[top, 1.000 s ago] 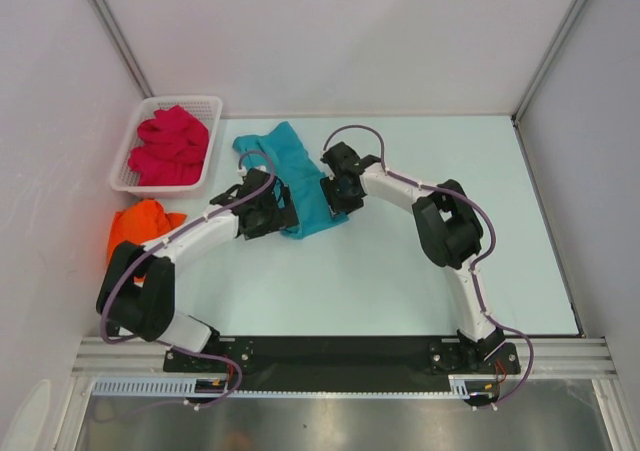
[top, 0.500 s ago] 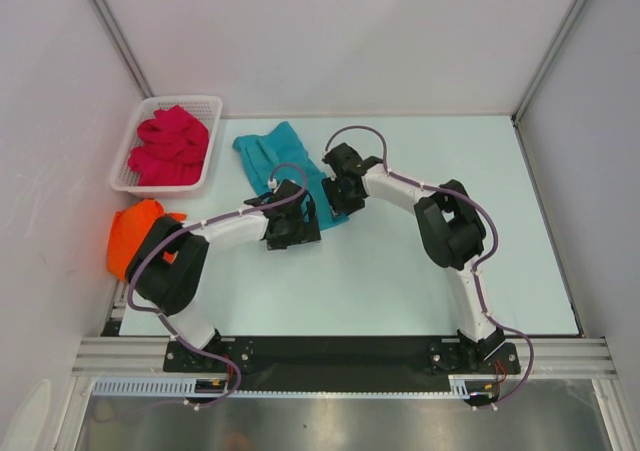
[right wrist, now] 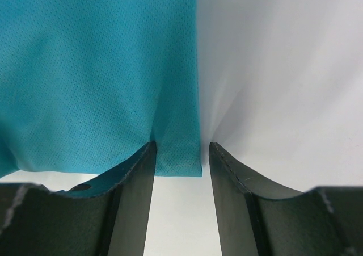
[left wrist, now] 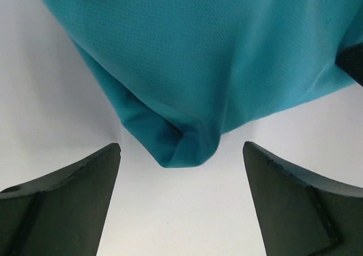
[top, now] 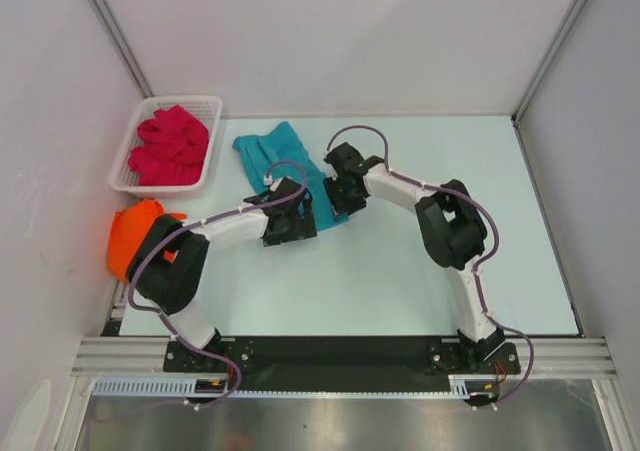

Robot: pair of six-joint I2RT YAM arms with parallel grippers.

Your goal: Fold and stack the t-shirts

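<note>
While both arms reach across the table (top: 420, 281), the teal shirt (top: 272, 147) lies on it as a long folded band and serves as the landmark here. The left gripper (left wrist: 181, 151) is at the shirt's near end. Its jaws stand wide apart, and a rounded, folded corner of the cloth lies between the fingers (left wrist: 68, 193), touching neither. The right gripper (right wrist: 180, 148) is at the shirt's near right edge. Its jaws are released but only narrowly parted, with a square corner of the hem between them and a sliver of bare table showing beside the right finger. Just left of the teal shirt stands a white basket (top: 216, 102), and the pink shirt (top: 168, 147) lies bunched inside it. The orange shirt (top: 132, 233) lies heaped on the table to the near left of the teal shirt, partly hidden by the left arm.
</note>
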